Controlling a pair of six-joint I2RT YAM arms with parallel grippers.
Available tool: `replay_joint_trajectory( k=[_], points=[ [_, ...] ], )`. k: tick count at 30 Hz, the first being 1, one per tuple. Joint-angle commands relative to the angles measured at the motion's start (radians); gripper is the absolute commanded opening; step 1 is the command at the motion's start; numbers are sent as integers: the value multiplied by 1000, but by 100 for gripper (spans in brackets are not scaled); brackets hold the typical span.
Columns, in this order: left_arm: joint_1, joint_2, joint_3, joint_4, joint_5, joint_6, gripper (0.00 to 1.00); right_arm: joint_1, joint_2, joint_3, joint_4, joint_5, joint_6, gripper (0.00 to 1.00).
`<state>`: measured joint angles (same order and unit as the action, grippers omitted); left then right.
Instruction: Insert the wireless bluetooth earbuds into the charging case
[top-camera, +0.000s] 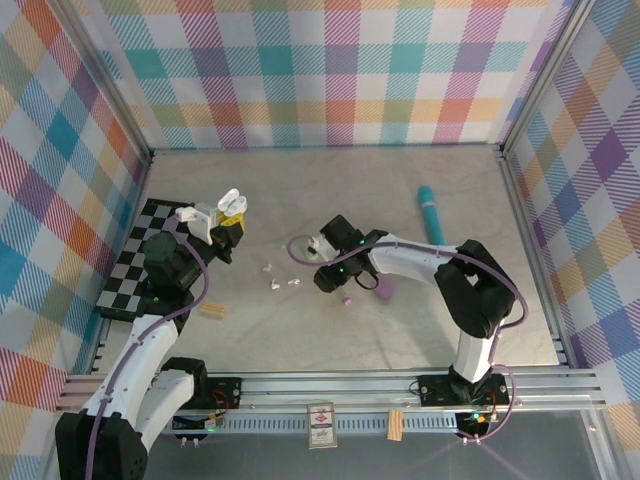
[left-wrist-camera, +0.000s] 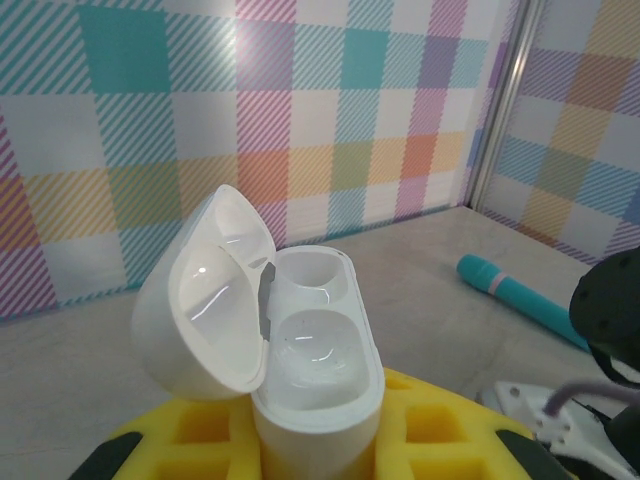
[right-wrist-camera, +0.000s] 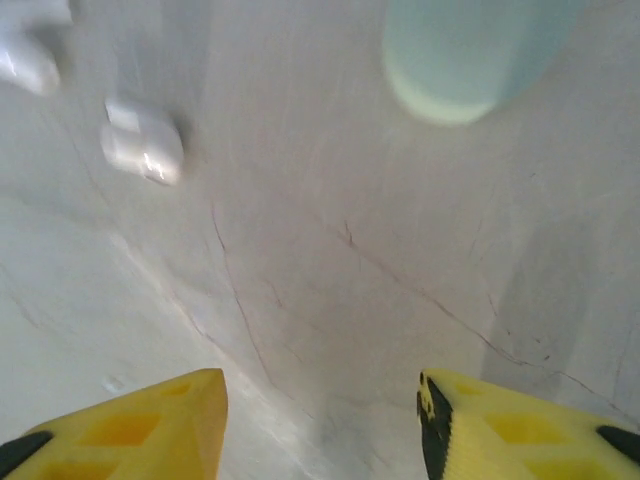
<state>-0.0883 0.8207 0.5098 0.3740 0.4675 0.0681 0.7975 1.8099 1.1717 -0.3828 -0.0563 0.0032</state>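
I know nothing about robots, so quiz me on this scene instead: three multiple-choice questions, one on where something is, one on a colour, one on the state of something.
1. Where is the teal cylinder?
A) lying on the right half of the table
B) lying on the left half of it
C) lifted off it

2. What colour is the charging case gripped by the left gripper?
A) black
B) white
C) red

3. How is the lid of that case?
A) shut
B) lying loose, apart from the case
C) swung open, attached at the hinge

Answers:
1 A: the top view shows it flat on the surface, right of centre.
2 B: the left wrist view shows a glossy white shell between the yellow fingers.
3 C: the lid stands tipped back beside the wells.
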Motion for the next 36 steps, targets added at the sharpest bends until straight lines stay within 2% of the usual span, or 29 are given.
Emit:
replay_joint_trajectory(
  k=[1, 3, 8, 18, 30, 33, 36],
  points=[
    [10, -19, 15, 41, -67, -23, 0, 36, 13, 71, 34, -70, 260, 60],
    [10, -10, 17, 45, -89, -32, 0, 81, 55, 123, 24, -6, 258, 63],
    [9, 12, 40, 23, -74, -12, 0, 126, 164, 269, -51, 80, 273, 64],
    [11, -24, 52, -28, -49, 7, 0, 137, 278, 349, -152, 183, 246, 43],
    [10, -39, 56, -49, -24, 4, 0, 138, 255, 313, -158, 212, 258, 30],
    [10, -36, 62, -53, -16, 4, 0, 138, 246, 316, -161, 199, 252, 32],
    [10, -39, 66, -60, -10, 4, 0, 139, 205, 292, -122, 131, 247, 42]
  ],
)
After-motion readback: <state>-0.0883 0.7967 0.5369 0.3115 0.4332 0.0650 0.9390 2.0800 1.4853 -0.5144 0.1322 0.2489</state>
